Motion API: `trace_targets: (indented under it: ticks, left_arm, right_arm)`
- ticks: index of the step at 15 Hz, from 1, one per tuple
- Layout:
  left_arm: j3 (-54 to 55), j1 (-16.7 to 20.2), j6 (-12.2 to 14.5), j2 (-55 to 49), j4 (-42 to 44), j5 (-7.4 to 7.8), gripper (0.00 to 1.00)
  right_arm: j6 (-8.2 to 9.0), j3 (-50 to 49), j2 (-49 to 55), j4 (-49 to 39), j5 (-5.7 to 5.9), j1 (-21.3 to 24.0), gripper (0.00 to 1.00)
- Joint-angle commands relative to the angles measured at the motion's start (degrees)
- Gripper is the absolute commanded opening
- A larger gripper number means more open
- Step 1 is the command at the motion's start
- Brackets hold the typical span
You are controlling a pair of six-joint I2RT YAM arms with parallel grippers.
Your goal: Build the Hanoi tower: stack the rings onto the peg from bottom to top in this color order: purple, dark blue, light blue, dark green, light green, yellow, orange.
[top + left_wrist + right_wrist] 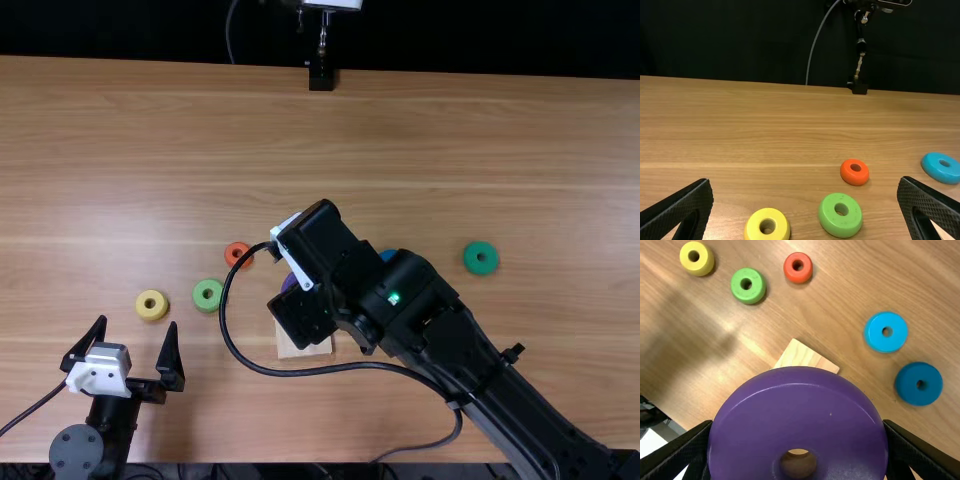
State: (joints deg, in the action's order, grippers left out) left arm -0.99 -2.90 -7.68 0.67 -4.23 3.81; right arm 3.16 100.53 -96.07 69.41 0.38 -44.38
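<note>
- Right wrist view: one purple ring (805,420), clasped between the fingers of the right gripper (298,262), partly hiding one pale wooden base (807,357).
- Light blue ring (886,332) and dark blue ring (918,383), which we list as near neighbours.
- Orange ring (798,267), light green ring (748,285), yellow ring (696,258) (we count three, none touching), flat on the table (400,150).
- Top view: dark green ring (481,258), well apart, towards the right.
- Left gripper (137,324): empty, fingers spread wide.
</note>
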Motion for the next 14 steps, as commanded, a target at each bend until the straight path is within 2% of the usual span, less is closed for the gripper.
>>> trace_targets:
  ticks: [1, 14]
  left_arm:
    - [0.99, 0.52, 0.51, -0.67, -2.10, 0.62, 1.00]
    - [0.99, 0.52, 0.51, -0.67, -2.10, 0.62, 1.00]
  right_arm:
    - [0.74, 1.60, -1.13, -0.26, -0.17, -0.62, 0.00]
    - [0.95, 0.81, -6.14, -0.47, -0.17, -0.62, 0.00]
